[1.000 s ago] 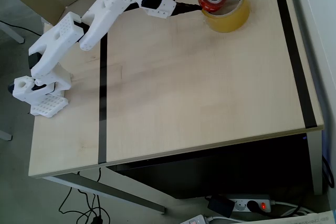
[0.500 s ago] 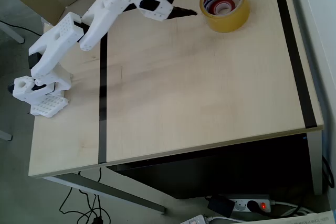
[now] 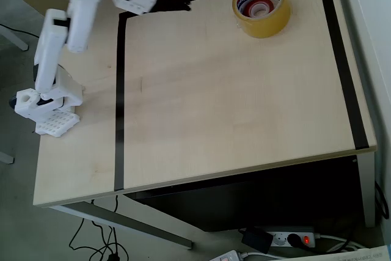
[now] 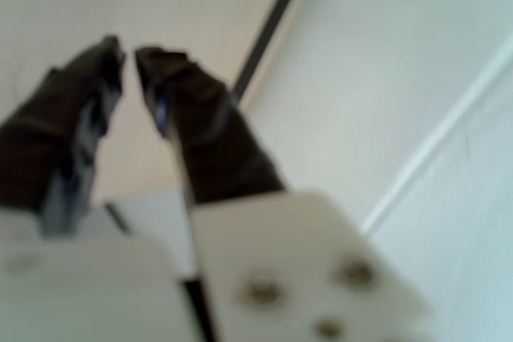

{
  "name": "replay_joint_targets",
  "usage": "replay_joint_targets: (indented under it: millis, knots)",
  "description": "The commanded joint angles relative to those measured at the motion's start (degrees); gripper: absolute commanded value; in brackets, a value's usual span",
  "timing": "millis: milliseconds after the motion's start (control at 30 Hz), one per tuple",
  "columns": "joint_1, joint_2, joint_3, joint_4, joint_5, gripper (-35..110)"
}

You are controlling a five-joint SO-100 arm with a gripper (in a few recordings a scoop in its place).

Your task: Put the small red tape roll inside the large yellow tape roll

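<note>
Above the table (image 3: pixel 201 108), jaws nearly closed, gripping nothing

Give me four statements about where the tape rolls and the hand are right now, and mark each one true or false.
1. The small red tape roll sits inside the large yellow tape roll. True.
2. The hand grips the red roll. False: it holds nothing and is apart from both rolls.
3. The yellow roll stands near the table's top edge in the overhead view. True.
4. The yellow roll lies on its side. False: it rests flat, opening up.
</note>
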Motion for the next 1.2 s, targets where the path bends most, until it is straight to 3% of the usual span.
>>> replay_joint_targets:
  millis: [0, 167, 333, 500, 900, 1167]
  knots:
    - [-0.4, 23.8, 14.7, 0.9, 1.3, 0]
    - [1.8, 44.4, 41.9, -0.8, 1.4, 0]
    - [2.4, 73.8, 85.5, -22.8, 1.4, 0]
    - [2.8, 91.7, 112.1, -36.9, 2.5, 0]
    - [5.4, 114.7, 145.0, -44.1, 3.2, 1]
    - [4.6, 134.4, 161.1, -39.4, 6.2, 0]
